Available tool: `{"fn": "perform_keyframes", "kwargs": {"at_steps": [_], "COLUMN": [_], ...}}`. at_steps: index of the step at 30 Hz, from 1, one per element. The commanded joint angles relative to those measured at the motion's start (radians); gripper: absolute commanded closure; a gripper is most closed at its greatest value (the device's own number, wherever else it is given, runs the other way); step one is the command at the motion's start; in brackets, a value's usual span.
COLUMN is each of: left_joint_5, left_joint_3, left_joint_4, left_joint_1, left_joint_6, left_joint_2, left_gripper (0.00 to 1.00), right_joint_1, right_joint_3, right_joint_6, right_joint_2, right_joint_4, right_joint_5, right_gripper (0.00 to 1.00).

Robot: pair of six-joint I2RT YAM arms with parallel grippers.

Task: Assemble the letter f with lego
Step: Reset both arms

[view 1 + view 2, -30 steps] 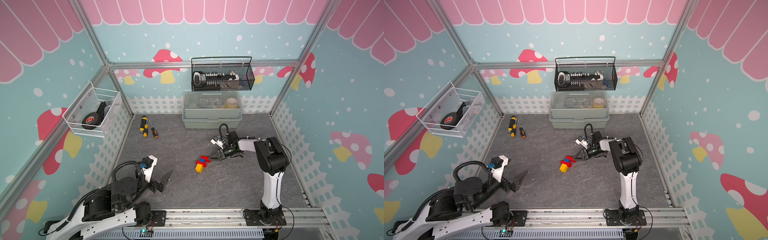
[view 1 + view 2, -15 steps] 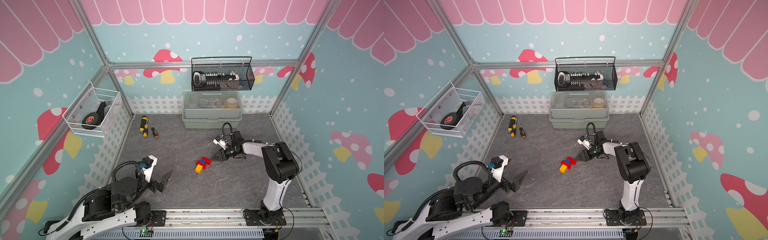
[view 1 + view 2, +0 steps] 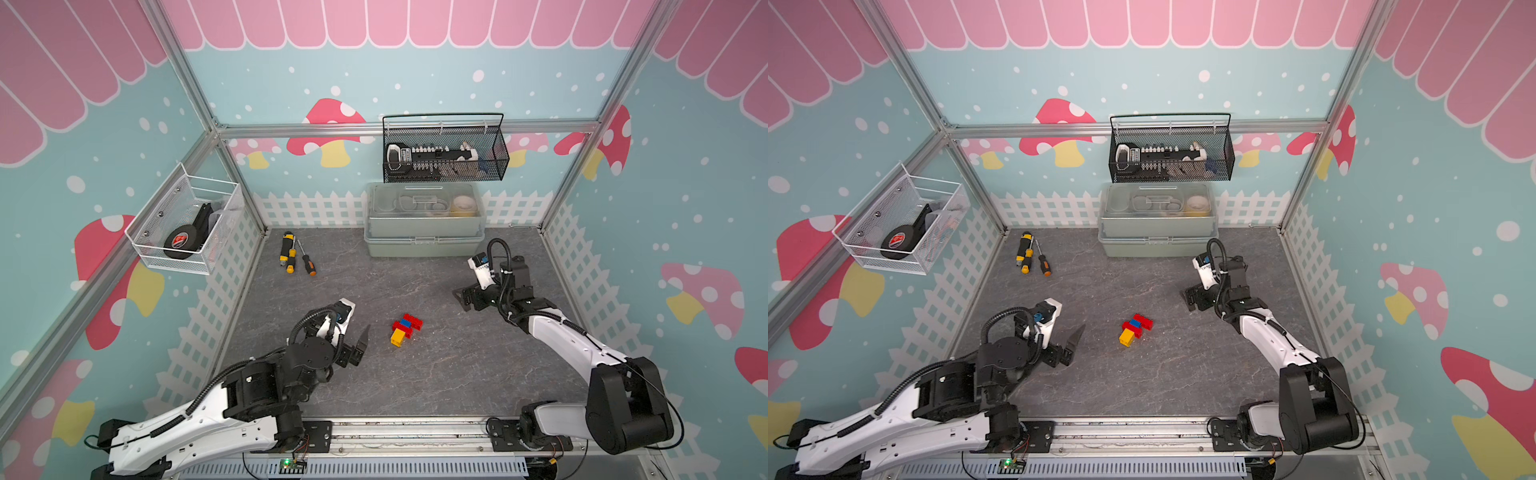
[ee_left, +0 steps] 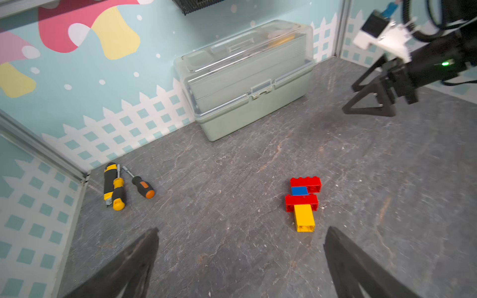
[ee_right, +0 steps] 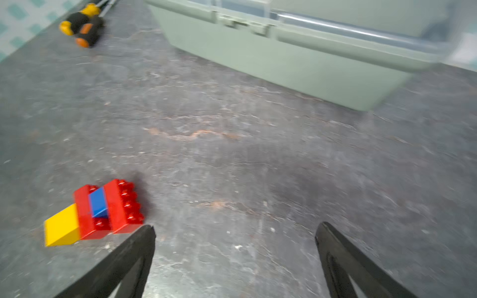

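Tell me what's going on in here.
Two robot arms are working on a lego letter f, which looks assembled. It lies on the grey tabletop: yellow foot, two red bars, blue brick between. Nothing holds it: the left tool and right tool both stand open, apart from it on either side. The screwdrivers lie untouched near the back.

Bare grey floor on every side of the letter f, so I read open approach lanes all round it. The left gripper, jaws spread, is near on one flank. The right gripper, also spread, is farther off on the other, close to the green toolbox. That box blocks the middle of the back edge, with the black wire basket hanging above it. The screwdrivers clutter the far left corner, well apart. The white mesh basket juts from the left wall, above floor level.
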Motion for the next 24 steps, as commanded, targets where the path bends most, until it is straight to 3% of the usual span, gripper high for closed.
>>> {"fn": "perform_keyframes", "kwargs": {"at_steps": [1, 3, 6, 10, 13, 17, 20, 24], "left_joint_5": [-0.020, 0.124, 0.228, 0.270, 0.315, 0.346, 0.404, 0.428], "left_joint_3": [-0.104, -0.189, -0.282, -0.336, -0.424, -0.450, -0.478, -0.467], "left_joint_4": [0.284, 0.352, 0.453, 0.610, 0.874, 1.028, 1.157, 1.277], "left_joint_1": [0.167, 0.372, 0.596, 0.757, 0.875, 0.971, 1.035, 1.047], "left_joint_6": [0.058, 0.009, -0.051, -0.064, -0.075, -0.044, -0.065, -0.029], "left_joint_2": [-0.066, -0.127, -0.117, 0.104, 0.255, 0.393, 0.487, 0.589], "left_gripper": [0.01, 0.01, 0.01, 0.01, 0.01, 0.01, 0.01, 0.01], "right_joint_1": [-0.076, -0.125, -0.156, -0.174, -0.195, -0.220, -0.227, -0.239], "right_joint_3": [-0.103, -0.145, -0.161, -0.132, -0.189, -0.232, -0.314, -0.382], "right_joint_6": [0.101, 0.134, 0.115, 0.071, 0.072, 0.055, 0.040, 0.039], "right_joint_2": [-0.018, -0.024, -0.031, -0.022, -0.018, 0.002, 0.021, 0.096], "right_joint_4": [0.206, 0.266, 0.300, 0.265, 0.382, 0.468, 0.648, 0.802], "right_joint_5": [0.113, 0.116, 0.160, 0.193, 0.217, 0.272, 0.320, 0.290], "right_gripper": [0.01, 0.01, 0.01, 0.01, 0.01, 0.01, 0.01, 0.01]}}
